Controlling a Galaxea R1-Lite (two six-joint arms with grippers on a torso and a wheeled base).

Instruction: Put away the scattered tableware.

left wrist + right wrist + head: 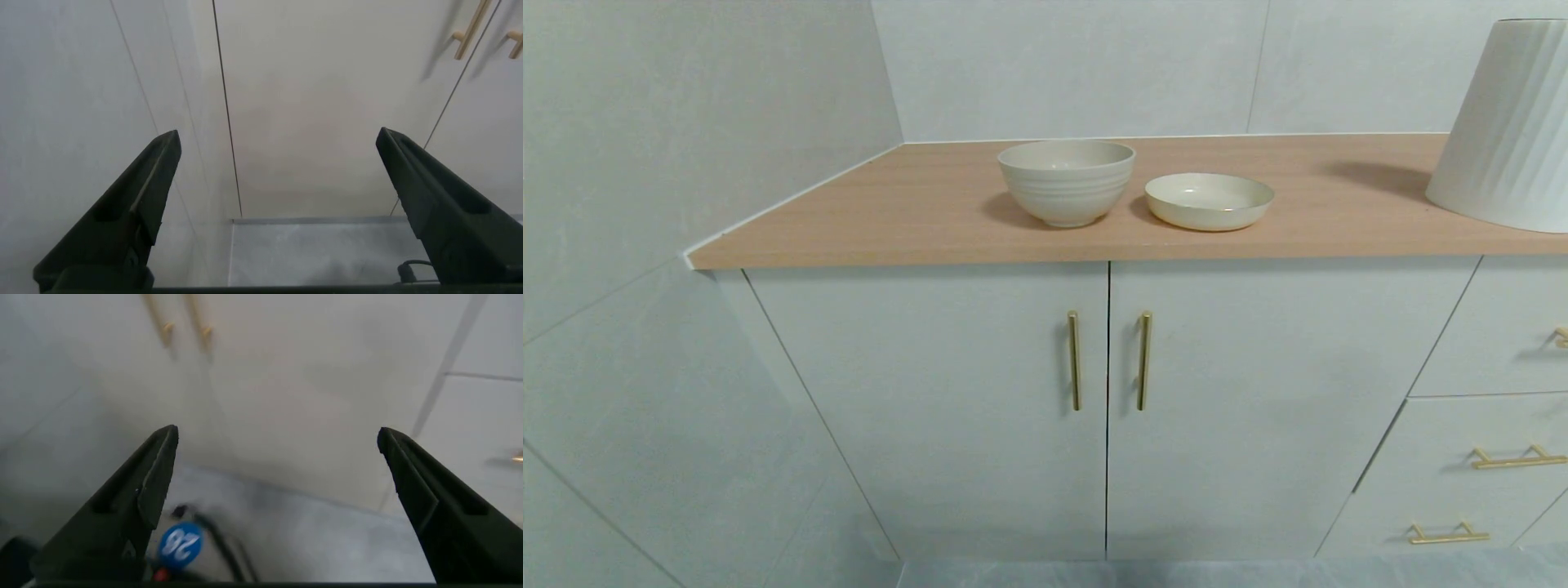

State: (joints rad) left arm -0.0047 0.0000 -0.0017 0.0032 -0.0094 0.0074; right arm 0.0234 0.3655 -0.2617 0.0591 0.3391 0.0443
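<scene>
Wood surface [890, 220] carries the bowl [1066, 181] at 12 o'clock, with the dish [1209, 200] just beside it at its 3. Left jaws and right jaws are both spread wide, empty, low by the doors [931, 408]. Likely step: open a door. Take the handle [1074, 359] square and pull straight. The head view gives the tableware; the wrist views give the jaws' spread and the floor [327, 253].
</scene>
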